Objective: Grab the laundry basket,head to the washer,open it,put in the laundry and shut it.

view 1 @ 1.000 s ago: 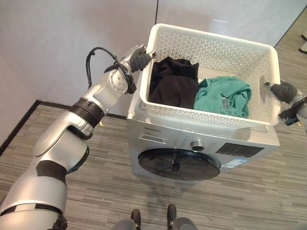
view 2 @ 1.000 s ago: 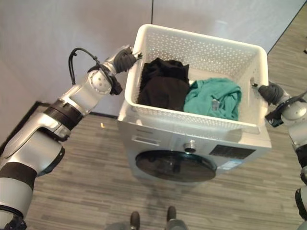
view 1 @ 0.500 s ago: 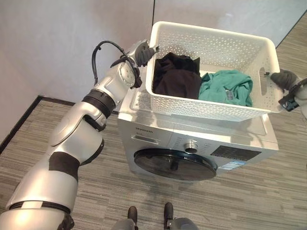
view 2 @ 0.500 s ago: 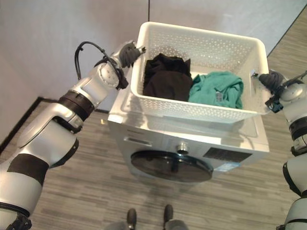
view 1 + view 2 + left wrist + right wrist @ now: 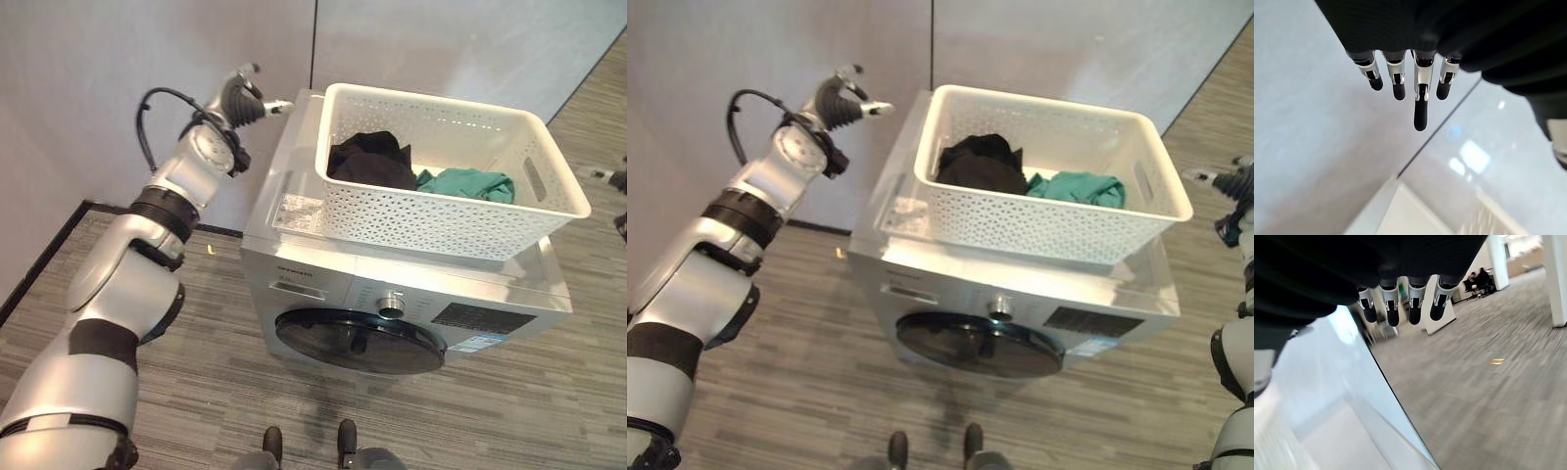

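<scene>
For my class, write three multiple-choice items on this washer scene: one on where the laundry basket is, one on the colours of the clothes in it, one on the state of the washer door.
1. Where is the laundry basket?
A. On top of the washer
B. On the floor
C. Held in both hands

2. What colours are the clothes?
A. Red and white
B. Black and green
C. Blue and yellow

3. The washer door is
A. wide open
B. missing
C. shut

Answers: 1 A, the basket rests on the washer with the left hand and right hand clear of it; 2 B, both garments show inside; 3 C, the round door lies flush.
</scene>
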`<state>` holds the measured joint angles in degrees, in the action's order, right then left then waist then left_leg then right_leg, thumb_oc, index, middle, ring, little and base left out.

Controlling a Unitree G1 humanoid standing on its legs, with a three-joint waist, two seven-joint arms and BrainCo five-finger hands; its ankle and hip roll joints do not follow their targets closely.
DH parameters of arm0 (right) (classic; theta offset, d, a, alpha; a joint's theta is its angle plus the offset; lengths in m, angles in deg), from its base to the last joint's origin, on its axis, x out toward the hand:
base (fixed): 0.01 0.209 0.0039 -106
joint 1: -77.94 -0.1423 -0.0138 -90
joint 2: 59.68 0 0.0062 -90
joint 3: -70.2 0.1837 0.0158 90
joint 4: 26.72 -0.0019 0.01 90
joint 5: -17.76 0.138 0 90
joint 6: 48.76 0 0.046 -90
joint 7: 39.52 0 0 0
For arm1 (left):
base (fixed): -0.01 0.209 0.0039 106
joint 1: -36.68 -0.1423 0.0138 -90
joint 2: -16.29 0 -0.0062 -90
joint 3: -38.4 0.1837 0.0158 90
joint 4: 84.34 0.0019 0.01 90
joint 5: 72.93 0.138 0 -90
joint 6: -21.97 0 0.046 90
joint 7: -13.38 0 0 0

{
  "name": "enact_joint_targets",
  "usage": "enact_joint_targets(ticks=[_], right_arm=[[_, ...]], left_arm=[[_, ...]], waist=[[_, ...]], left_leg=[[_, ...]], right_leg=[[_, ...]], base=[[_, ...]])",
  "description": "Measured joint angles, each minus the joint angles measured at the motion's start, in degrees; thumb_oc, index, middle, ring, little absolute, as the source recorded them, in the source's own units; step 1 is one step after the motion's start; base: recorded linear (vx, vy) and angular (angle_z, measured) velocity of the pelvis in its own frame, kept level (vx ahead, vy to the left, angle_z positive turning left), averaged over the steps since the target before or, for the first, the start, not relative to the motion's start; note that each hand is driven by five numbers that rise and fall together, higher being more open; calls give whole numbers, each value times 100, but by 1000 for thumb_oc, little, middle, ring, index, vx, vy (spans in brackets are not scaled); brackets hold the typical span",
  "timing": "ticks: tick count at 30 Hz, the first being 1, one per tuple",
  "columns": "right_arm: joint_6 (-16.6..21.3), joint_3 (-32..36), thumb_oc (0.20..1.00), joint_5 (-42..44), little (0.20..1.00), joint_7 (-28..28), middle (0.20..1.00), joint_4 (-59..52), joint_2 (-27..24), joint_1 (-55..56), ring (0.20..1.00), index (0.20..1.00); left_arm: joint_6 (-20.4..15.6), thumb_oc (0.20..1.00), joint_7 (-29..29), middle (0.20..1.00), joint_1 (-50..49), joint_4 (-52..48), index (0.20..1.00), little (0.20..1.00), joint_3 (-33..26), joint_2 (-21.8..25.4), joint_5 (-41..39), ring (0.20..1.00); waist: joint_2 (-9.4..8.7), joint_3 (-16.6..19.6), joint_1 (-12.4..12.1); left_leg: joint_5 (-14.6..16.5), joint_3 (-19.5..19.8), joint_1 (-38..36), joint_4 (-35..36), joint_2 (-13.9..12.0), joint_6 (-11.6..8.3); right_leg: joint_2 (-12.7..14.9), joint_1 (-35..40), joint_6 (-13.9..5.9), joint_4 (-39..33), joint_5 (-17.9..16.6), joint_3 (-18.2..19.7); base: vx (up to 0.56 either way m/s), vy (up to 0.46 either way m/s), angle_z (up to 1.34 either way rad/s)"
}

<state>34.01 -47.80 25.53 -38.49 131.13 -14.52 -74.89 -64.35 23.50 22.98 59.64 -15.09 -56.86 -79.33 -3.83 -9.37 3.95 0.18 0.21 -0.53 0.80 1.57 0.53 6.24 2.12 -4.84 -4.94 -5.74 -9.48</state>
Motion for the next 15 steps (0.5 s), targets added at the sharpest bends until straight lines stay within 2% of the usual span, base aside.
enact_joint_targets(ticks=[1,2,3,4,6,7,8,9,11,12,13,14,15], right_arm=[[-6,29,1000,60,1000,-91,1000,-10,-23,82,1000,1000],[-10,679,1000,194,1000,-193,1000,-637,-119,627,1000,1000],[181,2247,1000,395,1000,-354,1000,-2183,-258,1931,1000,1000],[382,3742,1000,446,1000,-600,1000,-3232,-532,3810,1000,1000],[136,5016,1000,301,1000,-750,1000,-3832,-435,6084,1000,1000],[432,7400,1000,-27,1000,-860,1000,-5938,783,8558,1000,1000],[364,7856,1000,-78,1000,-945,1000,-5993,1130,8987,1000,1000],[276,7876,1000,-316,1000,-1023,1000,-6067,1382,9407,1000,1000],[358,7561,1000,-539,1000,-925,1000,-7309,2847,10108,1000,1000],[463,7059,1000,-537,1000,-755,1000,-7613,3338,10217,1000,1000],[476,6526,1000,-537,1000,-518,1000,-7594,3339,10262,1000,1000],[499,6429,1000,-536,1000,-446,1000,-7614,3337,10238,1000,1000],[491,6329,1000,-509,1000,-178,1000,-7930,3353,10300,1000,1000]], left_arm=[[1,1000,47,1000,-5,-21,1000,1000,-10,42,0,1000],[-2,1000,75,1000,-389,-703,1000,1000,-376,305,2,1000],[-178,1000,108,1000,-1608,-2389,1000,1000,-1306,1055,3,1000],[-335,1000,197,1000,-2999,-3441,1000,1000,-2066,1627,20,1000],[-249,1000,207,1000,-4354,-3803,1000,1000,-2681,1793,38,1000],[-365,1000,62,1000,-6988,-5273,1000,1000,-4428,1627,252,1000],[-314,1000,35,1000,-7596,-5283,1000,1000,-4755,1467,255,1000],[-268,1000,-90,1000,-8467,-5452,1000,1000,-5214,1329,376,1000],[-373,1000,-297,1000,-10138,-6246,1000,1000,-6141,147,546,1000],[-410,1000,-484,1000,-10837,-6227,1000,1000,-6214,-404,518,1000],[-402,1000,-689,1000,-11069,-6124,1000,1000,-6010,-655,458,1000],[-420,1000,-736,1000,-11071,-6133,1000,1000,-5892,-721,457,1000],[-565,1000,-931,1000,-11286,-6112,1000,1000,-5816,-1093,182,1000]], waist=[[2,0,-5],[29,-6,2],[136,-57,18],[302,-22,-12],[330,-40,-112],[344,-38,-118],[340,-33,-123],[279,-1,-109],[142,57,-118],[87,106,-137],[142,221,-184],[150,236,-209],[117,232,-281]], left_leg=[[-26,-20,-39,57,-7,-5],[-42,-59,-51,66,-14,-19],[-44,-95,-144,140,-27,-24],[-43,-92,-213,237,-58,-26],[-47,-74,-413,329,-117,-34],[-24,-87,-486,406,-108,-61],[-20,-87,-565,438,-130,-66],[70,-95,-569,424,-167,-134],[203,-109,-319,59,-254,-207],[243,-175,-338,68,-319,-260],[271,-116,-178,-49,-367,-256],[266,-69,-110,-82,-386,-265],[207,-82,1,-154,-443,-350]], right_leg=[[-7,2,0,0,0,18],[-17,-1,9,0,-7,42],[-39,7,11,0,-2,129],[-67,37,15,0,1,114],[-174,204,13,-2,38,108],[-127,236,73,-6,220,156],[-149,312,83,-6,249,157],[-177,351,90,-8,311,176],[-271,246,138,-8,321,256],[-330,245,159,-31,328,306],[-382,179,169,-8,333,300],[-407,150,209,-7,356,283],[-484,71,275,-7,314,268]], base=[[-20,1,-10],[-21,-10,-24],[17,-20,-19],[9,-55,-8],[-3,-95,4],[27,-122,-9],[-70,-181,-13],[-48,-178,-9],[-64,-177,-15],[-98,-231,-8],[-241,-296,5],[-295,-291,20],[-319,-218,9]])
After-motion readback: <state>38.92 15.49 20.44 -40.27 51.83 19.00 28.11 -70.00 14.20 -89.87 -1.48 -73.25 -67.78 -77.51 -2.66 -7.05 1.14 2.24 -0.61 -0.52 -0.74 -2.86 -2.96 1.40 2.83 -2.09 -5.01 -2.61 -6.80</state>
